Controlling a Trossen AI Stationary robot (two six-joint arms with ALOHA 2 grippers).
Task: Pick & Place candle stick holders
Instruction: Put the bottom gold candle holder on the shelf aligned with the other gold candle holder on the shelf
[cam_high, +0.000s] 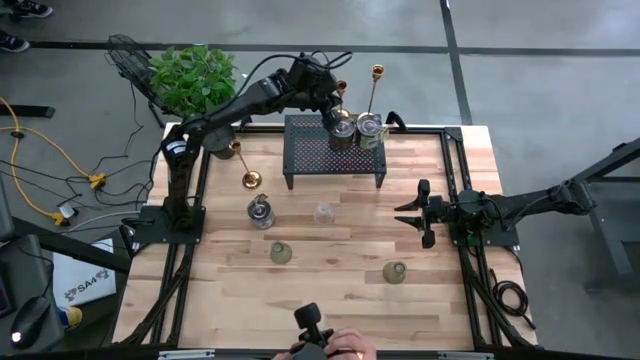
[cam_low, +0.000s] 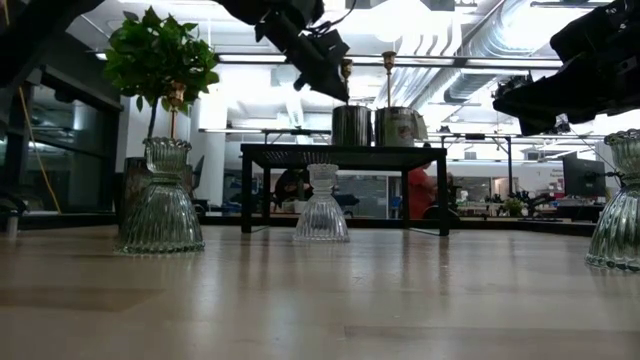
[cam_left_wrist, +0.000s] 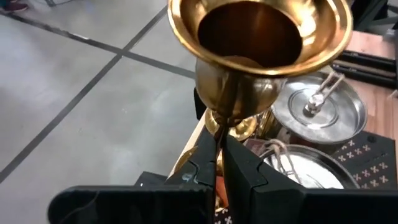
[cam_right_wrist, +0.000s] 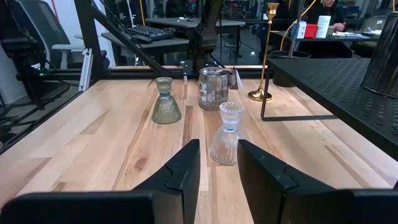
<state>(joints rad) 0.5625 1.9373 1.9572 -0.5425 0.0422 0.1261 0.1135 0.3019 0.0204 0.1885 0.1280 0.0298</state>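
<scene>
A grey concrete floor (cam_high: 560, 60) crossed by dark lines fills the upper part of the high view, with yellow cables (cam_high: 40, 160) at the left edge, while the low view shows bright ceiling ducts (cam_low: 520, 30) at upper right.

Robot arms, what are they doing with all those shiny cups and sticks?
The left gripper has its jaws shut on the thin stem of a gold candlestick, holding it over the black mesh rack by two silvery cups. The right gripper waits above the table, jaws open, facing a clear glass holder. More glass holders and another gold candlestick stand on the table.
</scene>
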